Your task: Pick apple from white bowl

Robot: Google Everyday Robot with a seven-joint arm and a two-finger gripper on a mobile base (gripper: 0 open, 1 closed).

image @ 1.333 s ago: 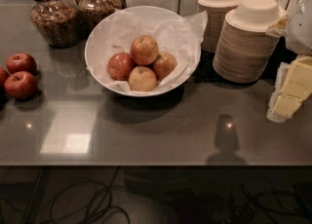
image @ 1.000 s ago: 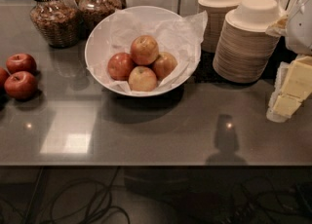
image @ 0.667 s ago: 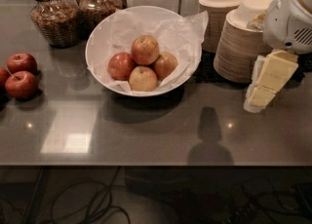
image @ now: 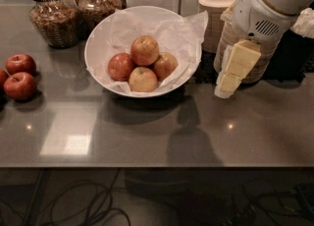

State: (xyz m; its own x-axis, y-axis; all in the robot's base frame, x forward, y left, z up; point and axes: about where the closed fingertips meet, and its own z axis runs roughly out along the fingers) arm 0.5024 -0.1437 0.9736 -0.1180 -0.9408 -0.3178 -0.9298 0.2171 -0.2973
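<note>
The white bowl [image: 100, 33] sits at the back middle of the grey counter, lined with crinkled white paper. Several red-yellow apples lie in it, piled together; the top apple [image: 144, 50] rests on the others. My gripper [image: 230, 75] hangs to the right of the bowl, above the counter, its cream fingers pointing down and to the left. It holds nothing and stands in front of the stacked beige bowls.
Stacked beige paper bowls [image: 221, 11] stand behind the gripper at the back right. Glass jars [image: 51, 16] of snacks stand at the back left. Red apples [image: 19, 75] lie loose on the counter [image: 147, 131] at the left edge.
My arm and gripper have moved left from the right edge toward the bowl. The bowl and apples have not moved.
</note>
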